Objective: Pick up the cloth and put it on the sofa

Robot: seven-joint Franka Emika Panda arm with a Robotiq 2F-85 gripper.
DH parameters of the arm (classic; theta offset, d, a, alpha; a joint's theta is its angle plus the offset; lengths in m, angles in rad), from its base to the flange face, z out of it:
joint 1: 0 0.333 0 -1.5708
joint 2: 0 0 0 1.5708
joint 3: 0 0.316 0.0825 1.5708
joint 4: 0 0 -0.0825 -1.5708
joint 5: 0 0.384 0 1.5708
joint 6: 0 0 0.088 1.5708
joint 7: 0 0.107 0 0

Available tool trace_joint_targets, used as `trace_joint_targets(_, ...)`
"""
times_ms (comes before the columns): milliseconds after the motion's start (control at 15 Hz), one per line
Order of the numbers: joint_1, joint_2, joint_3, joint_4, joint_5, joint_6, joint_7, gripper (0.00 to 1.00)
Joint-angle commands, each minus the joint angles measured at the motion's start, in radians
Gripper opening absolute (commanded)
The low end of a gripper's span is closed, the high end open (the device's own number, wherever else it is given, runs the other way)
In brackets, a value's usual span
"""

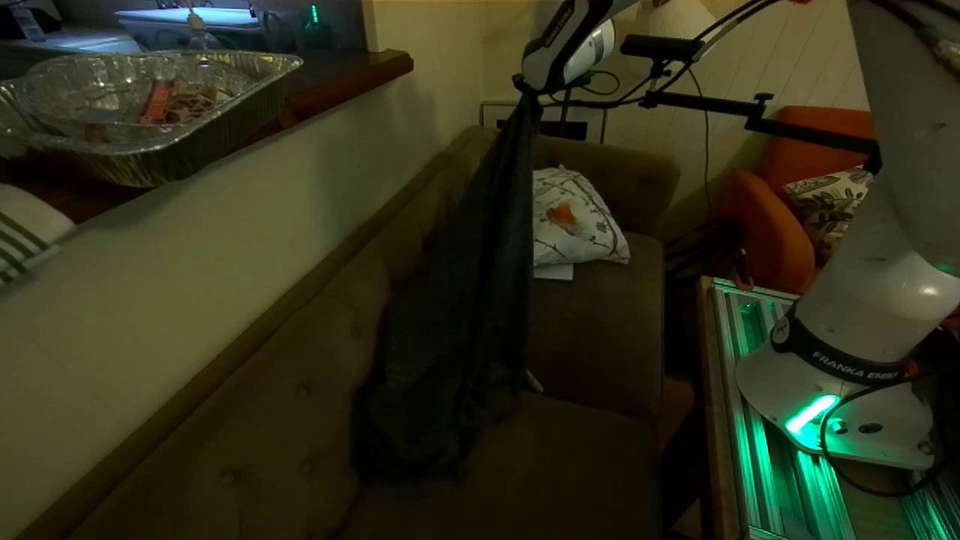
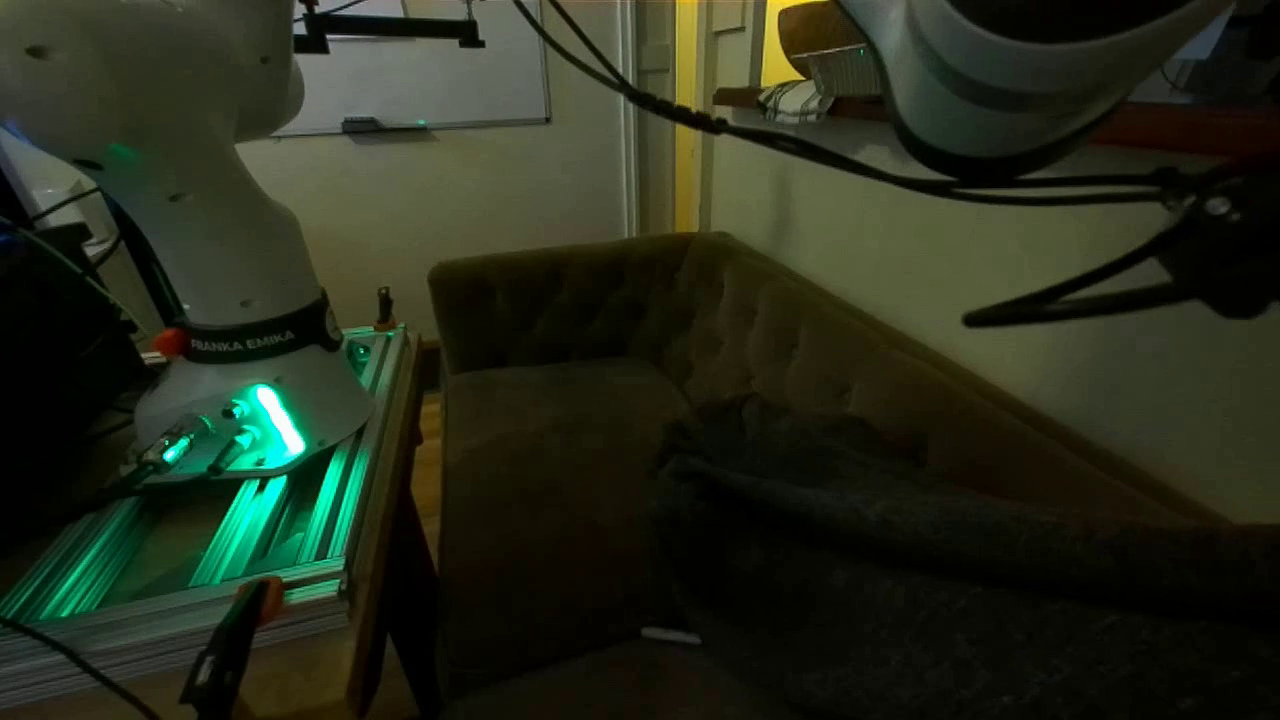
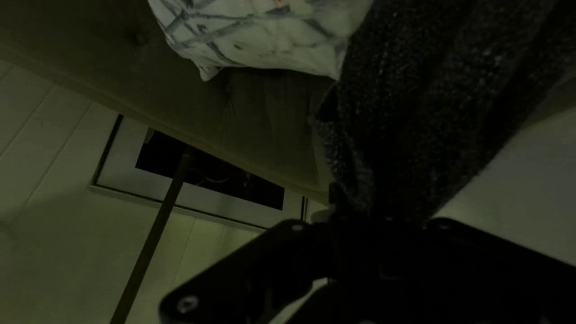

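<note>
The sofa (image 1: 600,330) runs from near to far in an exterior view, and over it hangs the cloth (image 1: 465,322), its lower end seemingly resting on the seat against the backrest. The pillow (image 1: 577,225) lies at the far end, so the cloth would best be laid nearer than that. The claw (image 3: 380,219) is pinched together around the cloth's upper end; to do this well it should sink low, drawing folds toward mid-seat, before letting go, or the cloth may slip off to the right. On the ledge (image 1: 352,84) at left, a tray (image 1: 210,139) holds something brown and patterned (image 1: 196,103), too dim to name, beside a red-orange strip (image 1: 156,103).
</note>
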State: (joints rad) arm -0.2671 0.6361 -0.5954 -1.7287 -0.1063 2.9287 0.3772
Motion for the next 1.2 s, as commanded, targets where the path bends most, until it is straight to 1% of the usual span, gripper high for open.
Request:
trace_joint_targets(0,0.045,0.205,-0.099,0.207,0.040,-0.025,0.126,0.01)
trace_joint_targets(67,0.061,0.247,-0.122,0.235,0.044,-0.042,0.154,0.30)
trace_joint_targets(133,0.075,0.286,-0.146,0.258,0.048,-0.047,0.180,0.31)
trace_joint_targets(267,0.099,0.312,-0.165,0.267,0.065,-0.052,0.206,0.43)
trace_joint_targets(333,0.109,0.290,-0.161,0.247,0.073,-0.050,0.193,0.51)
trace_joint_targets(400,0.111,0.269,-0.149,0.230,0.050,-0.048,0.207,0.57)
trace_joint_targets(467,0.129,0.231,-0.153,0.191,0.043,-0.052,0.190,0.65)
trace_joint_targets(533,0.132,0.188,-0.132,0.153,0.033,-0.068,0.146,0.71)
trace_joint_targets(667,0.112,0.068,-0.037,0.051,0.027,-0.108,0.011,0.85)
trace_joint_targets(733,0.117,0.032,-0.020,0.009,0.032,-0.120,-0.024,0.93)
trace_joint_targets(800,0.118,-0.023,0.005,-0.049,0.039,-0.124,-0.064,0.98)
trace_joint_targets(867,0.113,-0.072,0.030,-0.097,0.044,-0.134,-0.102,1.00)
trace_joint_targets(1000,0.102,-0.167,0.076,-0.189,0.088,-0.133,-0.196,1.00)
trace_joint_targets(1133,0.102,-0.262,0.109,-0.285,0.134,-0.135,-0.292,1.00)
